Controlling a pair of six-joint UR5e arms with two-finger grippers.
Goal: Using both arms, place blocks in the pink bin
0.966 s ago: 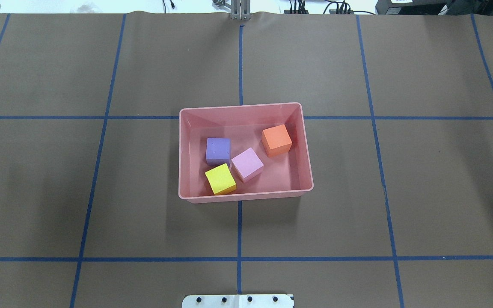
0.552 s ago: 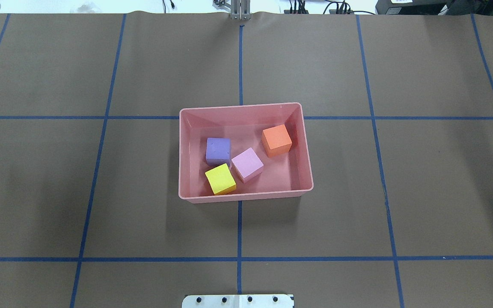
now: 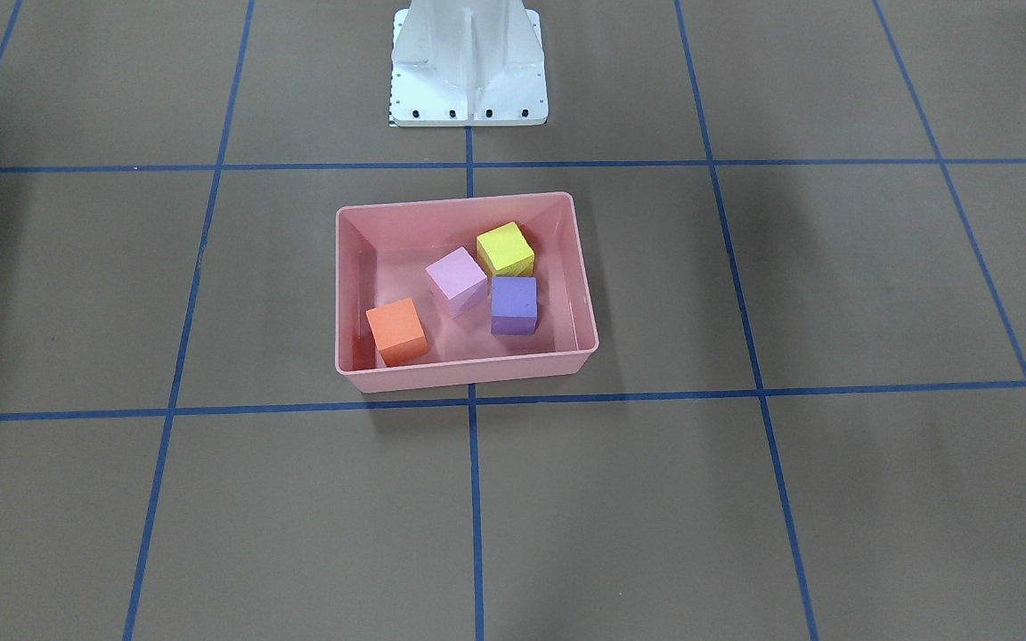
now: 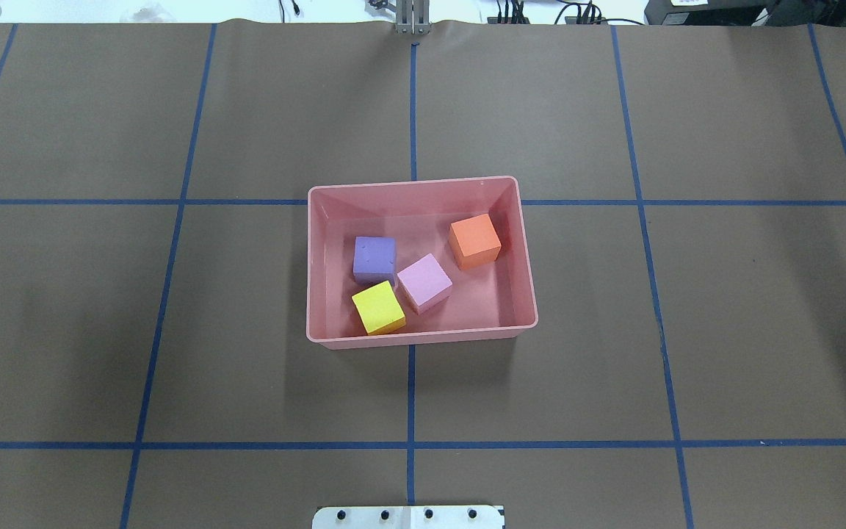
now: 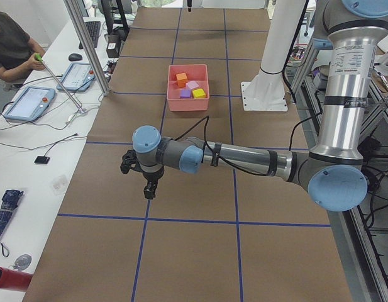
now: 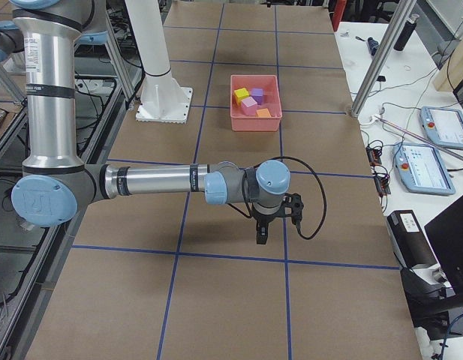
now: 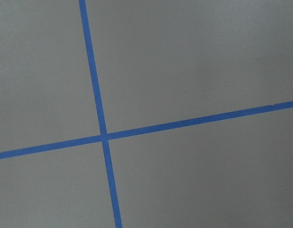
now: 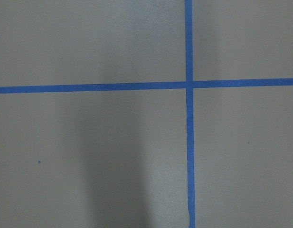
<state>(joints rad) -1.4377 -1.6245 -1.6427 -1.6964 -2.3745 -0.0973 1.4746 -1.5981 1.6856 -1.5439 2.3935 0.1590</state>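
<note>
The pink bin (image 4: 423, 339) stands at the table's middle; it also shows in the front view (image 3: 468, 374). Inside it lie the purple block (image 4: 374, 258), the yellow block (image 4: 377, 308), the light pink block (image 4: 424, 282) and the orange block (image 4: 474, 241). The purple, yellow and pink blocks sit close together; the orange one is apart, by the right wall. My left gripper (image 5: 149, 187) and right gripper (image 6: 261, 234) hang high over bare table far from the bin, near the table's ends. They show only in the side views, and both are open.
The white pedestal (image 3: 468, 71) stands behind the bin on the robot's side. Blue tape lines (image 4: 411, 397) grid the brown table. An operator (image 5: 11, 44) sits at a side table with tablets (image 5: 30, 104). Metal posts (image 6: 377, 60) stand at the table's far edge.
</note>
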